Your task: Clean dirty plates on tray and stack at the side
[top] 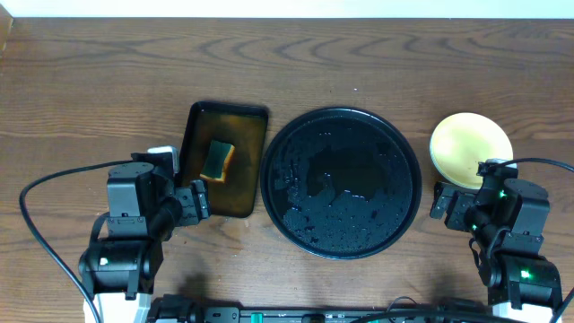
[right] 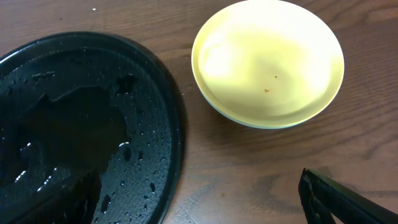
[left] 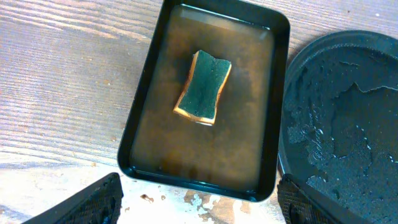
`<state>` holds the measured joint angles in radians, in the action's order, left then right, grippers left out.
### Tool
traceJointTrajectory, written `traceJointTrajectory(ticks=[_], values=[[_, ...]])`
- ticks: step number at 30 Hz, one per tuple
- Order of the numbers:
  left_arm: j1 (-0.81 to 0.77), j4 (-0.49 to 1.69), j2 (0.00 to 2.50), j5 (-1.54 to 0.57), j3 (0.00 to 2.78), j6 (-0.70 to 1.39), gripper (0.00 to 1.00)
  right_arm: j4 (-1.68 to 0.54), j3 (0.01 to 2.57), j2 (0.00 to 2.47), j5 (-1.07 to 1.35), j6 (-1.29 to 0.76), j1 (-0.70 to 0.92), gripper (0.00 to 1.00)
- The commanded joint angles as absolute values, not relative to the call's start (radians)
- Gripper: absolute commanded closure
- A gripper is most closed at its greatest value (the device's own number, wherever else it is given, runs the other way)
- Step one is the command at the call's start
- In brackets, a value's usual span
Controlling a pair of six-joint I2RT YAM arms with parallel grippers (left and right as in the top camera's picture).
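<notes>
The round black tray [top: 341,188] lies wet and without plates at the table's middle; it also shows in the left wrist view [left: 348,124] and the right wrist view [right: 74,112]. The pale yellow plate [top: 471,148] sits on the table right of the tray, with a few tiny specks on it [right: 267,62]. A paler rim shows under its near edge. The light blue and white plates are hidden or out of view. My left gripper [top: 193,202] [left: 199,208] is open and empty at the brown tray's near end. My right gripper [top: 453,205] [right: 199,205] is open and empty, just in front of the yellow plate.
A dark brown rectangular tray [top: 193,135] [left: 140,112] of murky water stands left of the black tray, with a green-and-yellow sponge [top: 217,159] [left: 203,87] in it. Water patches and crumbs [left: 199,199] lie on the table at its near end.
</notes>
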<state>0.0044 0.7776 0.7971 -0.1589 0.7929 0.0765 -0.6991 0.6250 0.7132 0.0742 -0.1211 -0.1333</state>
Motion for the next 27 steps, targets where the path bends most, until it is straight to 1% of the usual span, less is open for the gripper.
traceJointTrajectory(ticks=[1, 8, 18, 23, 27], values=[[0.002, 0.777, 0.803, -0.172, 0.789, 0.060, 0.20, -0.701, 0.618, 0.703, 0.068, -0.107, -0.123, 0.01], [0.002, 0.777, 0.802, -0.172, 0.789, 0.060, 0.20, -0.725, 0.580, 0.611, 0.067, -0.107, -0.113, 0.01], [0.002, 0.777, 0.802, -0.172, 0.789, 0.060, 0.20, -0.698, 0.421, 0.311, 0.060, -0.073, -0.003, 0.01], [0.002, 0.777, 0.802, -0.172, 0.789, 0.060, 0.20, -0.533, 0.327, 0.167, 0.059, -0.073, 0.032, 0.01], [0.002, 0.777, 0.802, -0.172, 0.789, 0.060, 0.20, -0.322, 0.225, 0.086, 0.060, -0.073, 0.033, 0.01]])
